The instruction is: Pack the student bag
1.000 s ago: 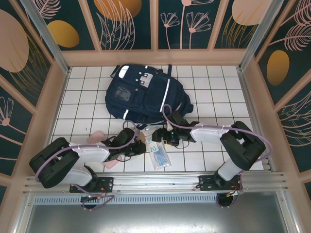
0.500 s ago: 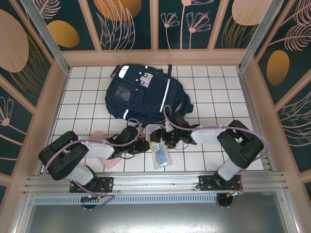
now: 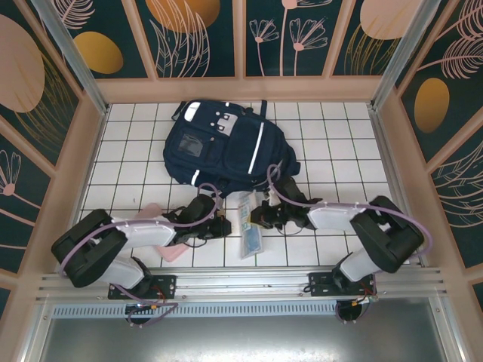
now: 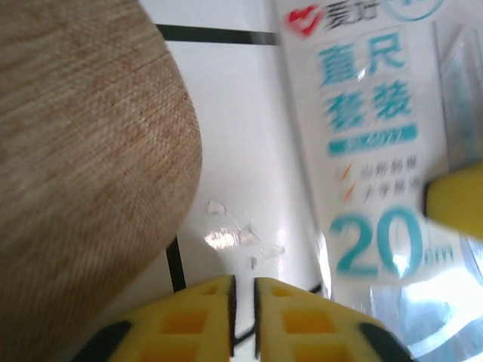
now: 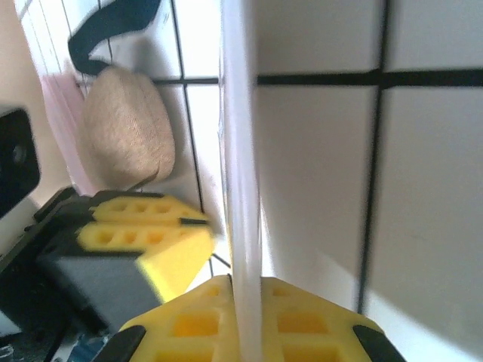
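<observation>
The white-tiled counter (image 3: 339,143) carries the student bag (image 3: 226,151), which lies flat in the upper centre of the top view with its lower edge close above both claws. The left claw (image 3: 221,226) sits just below the bag's lower left part and the right claw (image 3: 260,219) just below its lower right. Between them a ruler pack (image 3: 248,237) runs down towards the bottom of the frame. From above the pack is a pale strip. In the left wrist view its face (image 4: 370,151) is readable, with teal characters and a large "20", and a yellow finger of the other arm touches its right edge. In that view the left claw (image 4: 243,290) has its fingers almost together, a thin slit between them and nothing in it. The right wrist view shows the pack edge-on (image 5: 240,151), and the right claw (image 5: 245,294) is closed on that thin edge. The left claw (image 5: 198,226) lies beside it at lower left. A tan fabric pouch (image 4: 83,173) fills the left of the left wrist view. In the right wrist view the pouch (image 5: 128,136) lies at upper left, under a dark strap (image 5: 113,26) and next to a pink item (image 5: 64,121).
</observation>
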Controlling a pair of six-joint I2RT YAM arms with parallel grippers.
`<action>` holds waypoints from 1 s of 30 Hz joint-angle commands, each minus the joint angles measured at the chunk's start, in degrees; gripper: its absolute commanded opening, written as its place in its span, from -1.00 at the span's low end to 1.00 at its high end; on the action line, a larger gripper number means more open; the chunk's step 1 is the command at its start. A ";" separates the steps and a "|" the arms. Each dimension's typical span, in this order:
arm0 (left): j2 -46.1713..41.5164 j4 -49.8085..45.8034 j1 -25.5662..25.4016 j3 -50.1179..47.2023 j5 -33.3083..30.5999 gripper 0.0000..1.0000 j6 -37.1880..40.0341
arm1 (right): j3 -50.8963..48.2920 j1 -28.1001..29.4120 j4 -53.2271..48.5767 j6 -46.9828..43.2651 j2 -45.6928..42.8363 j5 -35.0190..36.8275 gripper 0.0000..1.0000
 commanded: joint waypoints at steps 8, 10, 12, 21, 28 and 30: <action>1.89 -27.43 1.24 34.96 -4.46 0.28 13.95 | -3.28 -7.52 -19.09 -7.61 -16.44 15.27 -1.00; 7.24 -28.03 3.69 41.71 -4.14 0.31 14.62 | -3.00 -7.54 -19.67 -7.70 -17.81 16.35 -1.00; 12.79 -27.34 6.66 47.69 -3.20 0.34 14.82 | -2.51 -7.51 -20.56 -7.53 -18.86 17.09 -1.00; 44.00 -34.09 11.93 80.90 -1.82 0.36 18.33 | -3.09 -9.21 -23.63 -7.66 -26.57 20.23 -1.00; 53.79 -37.66 12.32 91.43 -4.44 0.27 19.05 | -4.64 -9.38 -24.55 -7.62 -28.10 19.91 -1.00; 55.21 -37.63 12.31 91.64 -3.49 0.24 18.87 | -4.82 -9.47 -24.35 -7.87 -28.13 20.01 -1.00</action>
